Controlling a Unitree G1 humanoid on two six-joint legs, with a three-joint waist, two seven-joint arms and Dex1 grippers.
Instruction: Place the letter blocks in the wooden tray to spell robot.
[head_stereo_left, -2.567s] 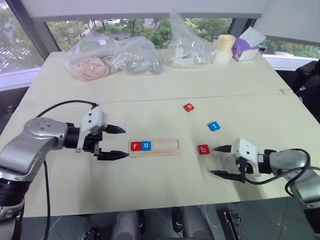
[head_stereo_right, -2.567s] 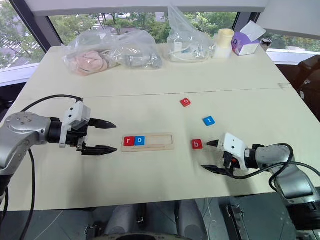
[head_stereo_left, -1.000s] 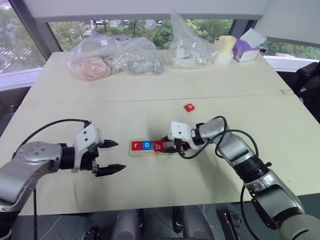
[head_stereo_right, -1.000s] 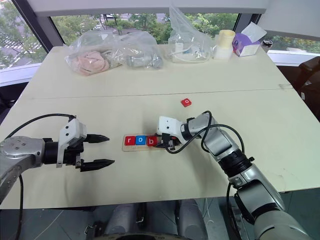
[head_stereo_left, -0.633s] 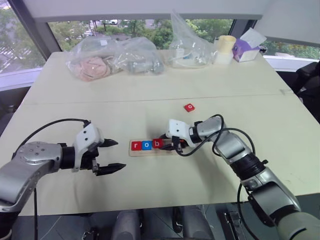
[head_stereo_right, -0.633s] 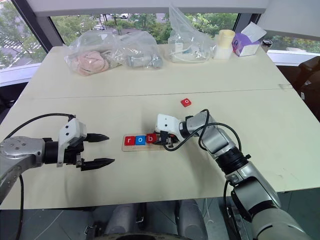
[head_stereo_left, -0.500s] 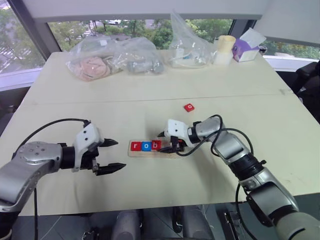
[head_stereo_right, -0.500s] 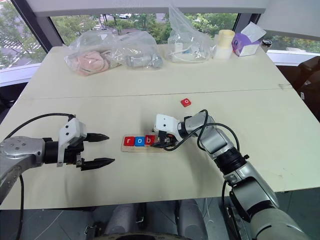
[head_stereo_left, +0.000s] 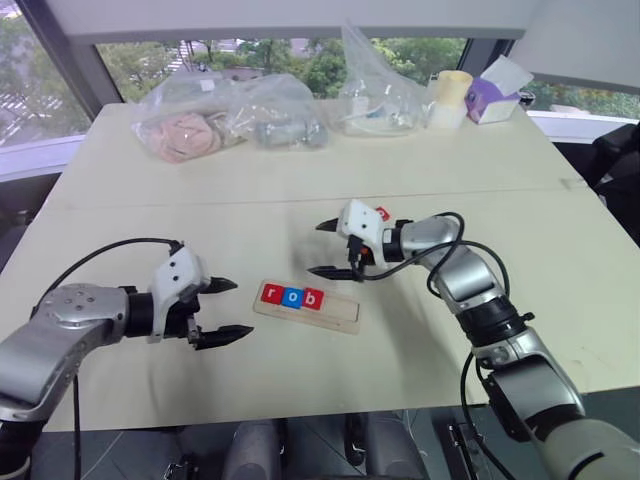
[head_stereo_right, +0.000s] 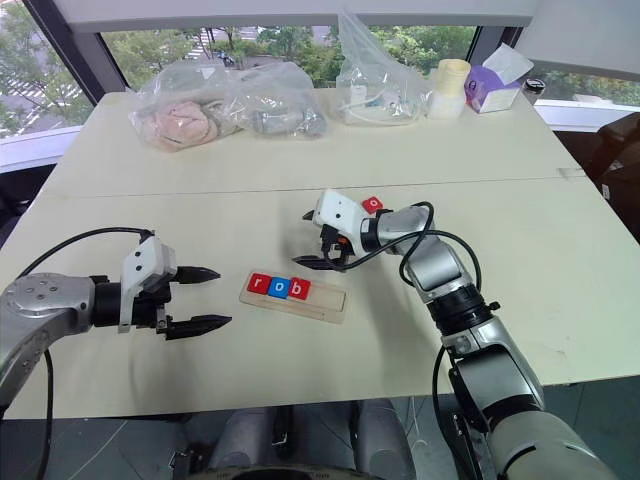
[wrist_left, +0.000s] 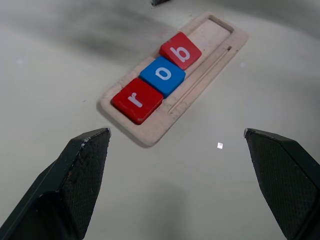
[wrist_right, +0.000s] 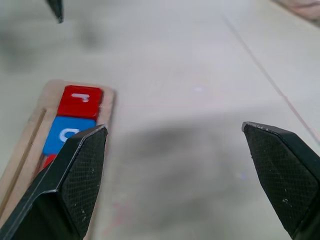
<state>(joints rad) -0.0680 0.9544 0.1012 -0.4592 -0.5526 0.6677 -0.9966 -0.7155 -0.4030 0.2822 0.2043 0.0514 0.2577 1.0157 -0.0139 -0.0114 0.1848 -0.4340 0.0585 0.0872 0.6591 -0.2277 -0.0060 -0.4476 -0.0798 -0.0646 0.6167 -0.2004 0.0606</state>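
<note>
With three tiles seated, the step in hand looks like fetching the second o. The right gripper (head_stereo_left: 331, 249) hangs over the table just beyond the tray (head_stereo_left: 343, 316), fingers spread and empty. A red tile (head_stereo_right: 372, 204) peeks out just behind its white body (letter hidden now, presumably that o). To do it well, I would back the hand off toward that tile, come down with a finger on each side, and pinch it by its edges so it stays flat for seating beside b.

The tray lies skewed, its right end nearer. In its groove, touching in a row from the left end: red r (wrist_left: 136, 100), blue o (wrist_left: 162, 75), red b (wrist_left: 180, 50). The right part is bare.

The left gripper (head_stereo_left: 226, 309) hovers left of the tray, fingers apart, holding nothing.
</note>
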